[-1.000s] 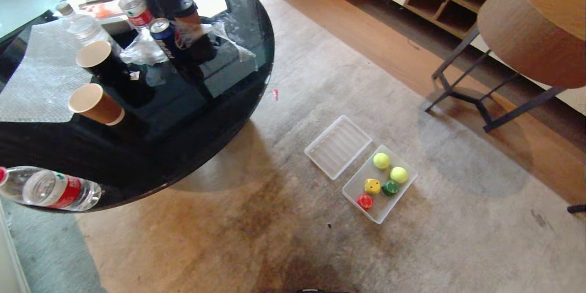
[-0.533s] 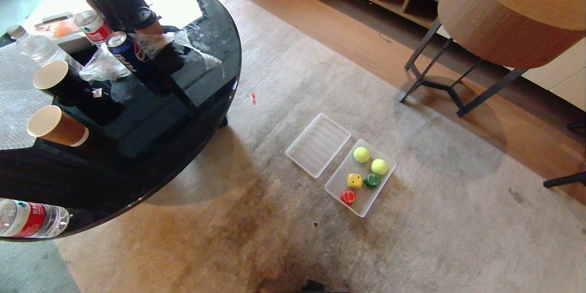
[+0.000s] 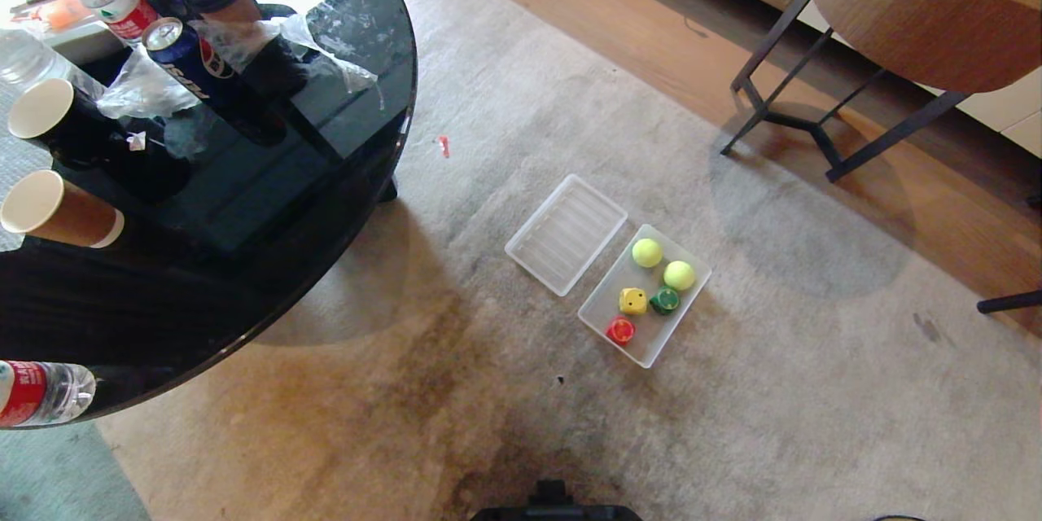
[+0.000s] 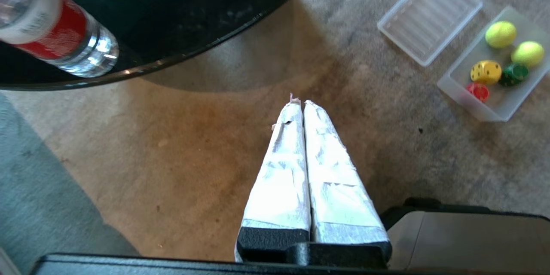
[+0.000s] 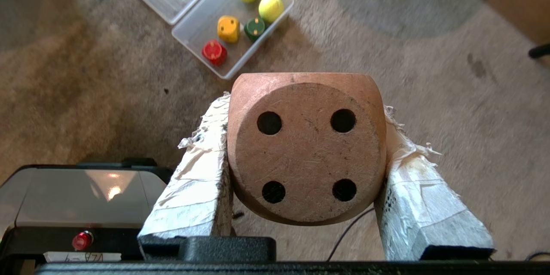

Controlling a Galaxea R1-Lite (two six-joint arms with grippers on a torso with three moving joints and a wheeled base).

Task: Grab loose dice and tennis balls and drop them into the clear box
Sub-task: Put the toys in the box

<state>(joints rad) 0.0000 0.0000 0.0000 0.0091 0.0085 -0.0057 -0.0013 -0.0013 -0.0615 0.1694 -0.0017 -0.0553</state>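
right end effector point(image 5: 306, 146): beige die point(image 5: 306, 146) is pinched | left end effector point(image 4: 302, 105): pressed together | risk: die may be dropped short of box point(image 3: 669, 342), well away

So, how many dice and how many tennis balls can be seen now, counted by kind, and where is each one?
Dice in the clear box: 3, namely yellow die, red die, dark green die
Dice held in the right pincer: 1, the beige die
Tennis balls in the box: 2, far tennis ball, near tennis ball
Total: 6
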